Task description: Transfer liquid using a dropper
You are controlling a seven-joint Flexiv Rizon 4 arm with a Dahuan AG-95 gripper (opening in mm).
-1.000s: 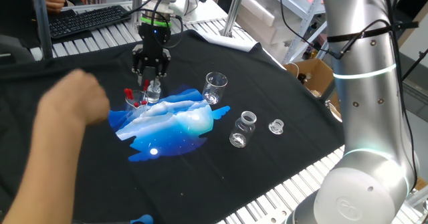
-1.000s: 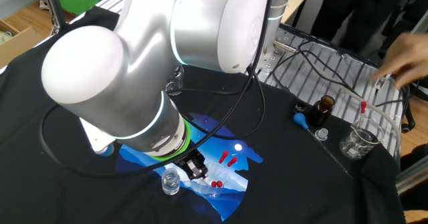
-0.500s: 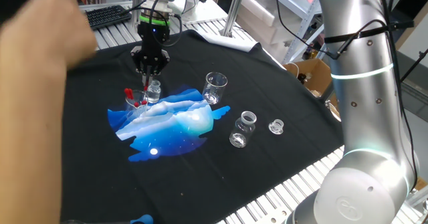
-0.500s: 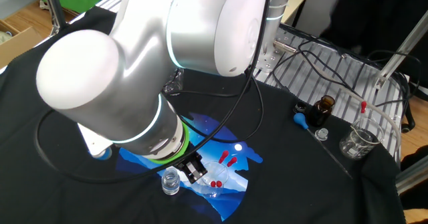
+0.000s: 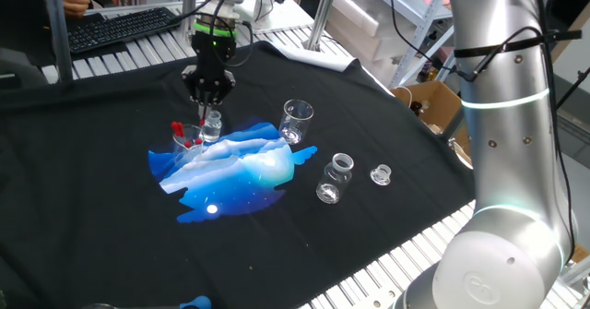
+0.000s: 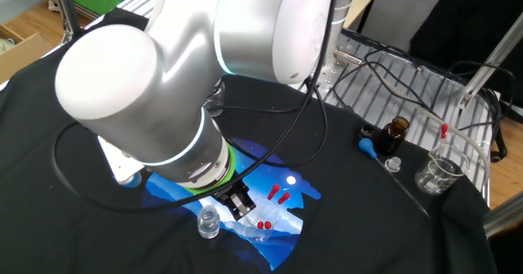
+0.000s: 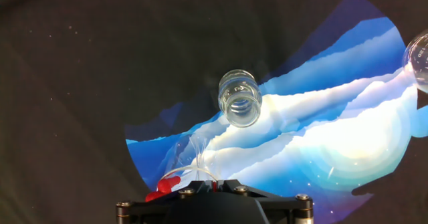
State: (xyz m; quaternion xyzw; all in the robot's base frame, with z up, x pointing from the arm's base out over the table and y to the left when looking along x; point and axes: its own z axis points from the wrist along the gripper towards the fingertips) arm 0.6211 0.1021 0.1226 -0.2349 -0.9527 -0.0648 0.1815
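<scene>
My gripper (image 5: 206, 99) hangs over the far left of the black cloth with its jaws shut. In the hand view a red sliver of a dropper (image 7: 215, 184) bulb is pinched between them; I cannot make out its clear tube. Just beneath stands a small glass beaker (image 5: 189, 136) holding other red-bulbed droppers (image 6: 278, 195), whose bulbs lean out of it. A small clear vial (image 7: 239, 98) stands upright beside this beaker, ahead of the fingers in the hand view and apart from them.
An empty spouted beaker (image 5: 296, 120), a wide glass jar (image 5: 334, 178) and a small glass stopper (image 5: 381, 173) stand to the right. A brown bottle (image 6: 395, 133), a blue bulb (image 6: 369, 149) and another beaker (image 6: 441, 169) sit at the table's near side. A keyboard (image 5: 120, 28) lies behind.
The person's arm that reached across the table has pulled back out of the way. My jaws have closed; the hand has stayed over the beaker.
</scene>
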